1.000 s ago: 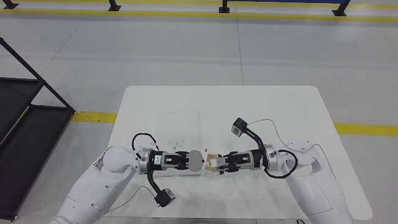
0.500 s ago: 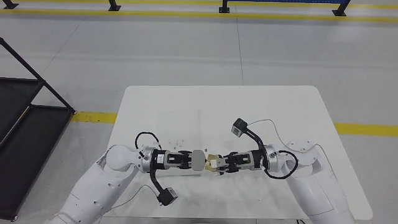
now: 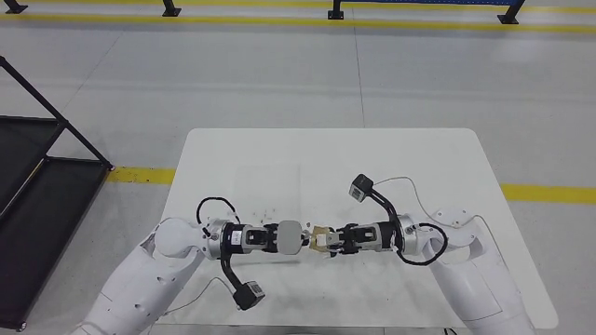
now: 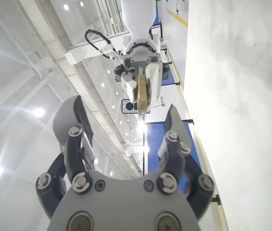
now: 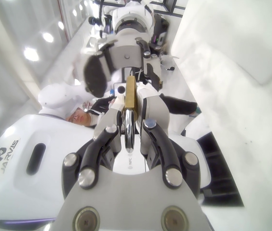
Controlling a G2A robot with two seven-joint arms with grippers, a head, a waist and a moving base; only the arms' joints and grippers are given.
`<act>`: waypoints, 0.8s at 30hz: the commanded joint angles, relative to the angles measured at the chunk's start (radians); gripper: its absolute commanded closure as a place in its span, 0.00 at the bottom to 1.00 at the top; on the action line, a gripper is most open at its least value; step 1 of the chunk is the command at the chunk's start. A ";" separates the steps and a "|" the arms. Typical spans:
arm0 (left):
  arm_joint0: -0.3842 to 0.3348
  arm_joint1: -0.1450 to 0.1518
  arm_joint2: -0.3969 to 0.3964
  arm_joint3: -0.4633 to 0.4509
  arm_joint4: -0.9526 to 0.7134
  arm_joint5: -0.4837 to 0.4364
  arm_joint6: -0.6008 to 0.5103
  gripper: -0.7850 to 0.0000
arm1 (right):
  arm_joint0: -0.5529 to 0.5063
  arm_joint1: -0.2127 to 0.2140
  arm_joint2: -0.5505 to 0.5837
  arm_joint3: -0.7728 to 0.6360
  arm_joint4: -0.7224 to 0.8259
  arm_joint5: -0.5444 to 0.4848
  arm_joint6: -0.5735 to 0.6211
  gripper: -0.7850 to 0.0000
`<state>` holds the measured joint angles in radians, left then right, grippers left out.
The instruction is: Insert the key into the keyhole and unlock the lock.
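Brass lock [image 5: 130, 91] midair over white table [image 3: 419, 163]

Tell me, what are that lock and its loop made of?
The lock looks like brass: dull yellow-gold with a soft sheen, though plating can't be ruled out. The loop is probably polished or chromed steel: silvery, mirror-bright, with reflections along its curve.

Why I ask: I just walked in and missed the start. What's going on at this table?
The robot is working on a brass lock held in the air above the white table. Its right gripper is clamped on the lock, shackle toward its own wrist, presenting it to the other arm. The left gripper is open, facing the lock's far end and holding nothing. Whether the key is in the keyhole, I can't tell.
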<state>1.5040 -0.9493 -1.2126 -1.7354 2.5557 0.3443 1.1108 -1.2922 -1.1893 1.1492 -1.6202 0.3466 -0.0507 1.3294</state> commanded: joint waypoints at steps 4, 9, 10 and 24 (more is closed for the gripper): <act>0.038 0.009 -0.040 -0.031 -0.122 -0.201 -0.034 0.00 | -0.004 0.006 0.000 -0.003 -0.026 -0.022 -0.030 1.00; -0.005 0.011 -0.042 0.067 -0.491 -0.591 0.089 0.00 | -0.011 0.012 0.004 -0.003 -0.038 -0.045 -0.053 1.00; -0.018 0.012 -0.034 0.086 -0.518 -0.652 0.105 0.00 | -0.015 0.013 0.004 0.003 -0.032 -0.041 -0.056 1.00; -0.031 0.011 -0.024 0.104 -0.558 -0.713 0.121 0.00 | -0.017 0.014 0.004 0.009 -0.016 -0.031 -0.058 1.00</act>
<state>1.4712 -0.9379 -1.2386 -1.6302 2.0096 -0.3604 1.2317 -1.3094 -1.1757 1.1533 -1.6111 0.3302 -0.0819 1.2714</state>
